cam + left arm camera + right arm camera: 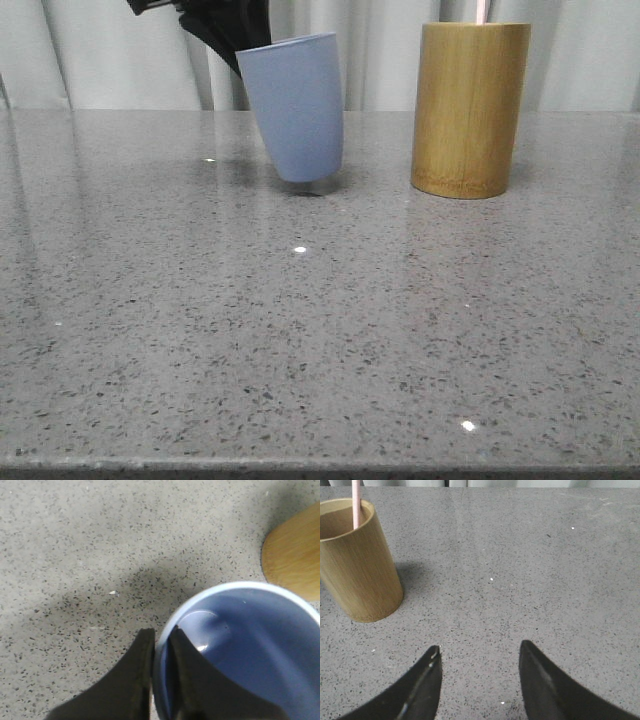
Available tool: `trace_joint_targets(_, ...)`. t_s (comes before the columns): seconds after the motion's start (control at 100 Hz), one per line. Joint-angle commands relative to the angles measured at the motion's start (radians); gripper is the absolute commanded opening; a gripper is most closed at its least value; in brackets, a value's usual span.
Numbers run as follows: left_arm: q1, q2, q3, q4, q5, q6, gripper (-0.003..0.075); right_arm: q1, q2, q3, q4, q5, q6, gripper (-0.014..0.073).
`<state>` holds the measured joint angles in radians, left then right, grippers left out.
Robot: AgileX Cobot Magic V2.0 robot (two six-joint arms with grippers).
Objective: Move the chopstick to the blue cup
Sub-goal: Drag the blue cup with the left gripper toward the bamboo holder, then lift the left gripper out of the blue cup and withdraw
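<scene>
Front: left gripper (240, 45) pinches the blue cup (295, 105) by its rim, tilted, base barely off the counter (320, 330), beside the bamboo cup (468, 108). Left wrist: fingers (142, 655) straddle the rim, cup empty. Right wrist: right gripper (480, 665) spread, empty; chopstick (356, 502) stands in the bamboo cup. Step: positioning cup; next, grab chopstick.

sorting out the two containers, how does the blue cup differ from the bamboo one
The blue cup is tilted and lifted off the table, its rim pinched by the left end effector; the bamboo cup stands upright on the table, ungripped. The blue cup is empty; the bamboo cup holds the chopstick. Both are handleless and open-topped.
</scene>
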<state>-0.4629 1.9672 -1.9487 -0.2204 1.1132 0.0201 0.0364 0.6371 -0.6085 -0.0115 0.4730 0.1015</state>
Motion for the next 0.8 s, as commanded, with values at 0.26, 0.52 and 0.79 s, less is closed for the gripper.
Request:
trace_joint_targets(0.26,-0.012,-0.053,-0.039,-0.024,-0.027,-0.005,0.0225,-0.005,0.006,-0.038,-0.002,-0.074,-0.003,0.0377)
trace_joint_targets(0.52,-0.012,-0.056,-0.061,-0.039,-0.026,-0.005,0.0326,-0.005,0.006,-0.038,-0.002,-0.074,-0.003,0.0377)
trace_joint_targets(0.79,-0.012,-0.104,-0.073,0.022,-0.042,-0.02,0.0324,-0.005,0.006,-0.038,-0.002,-0.074,-0.003,0.0377)
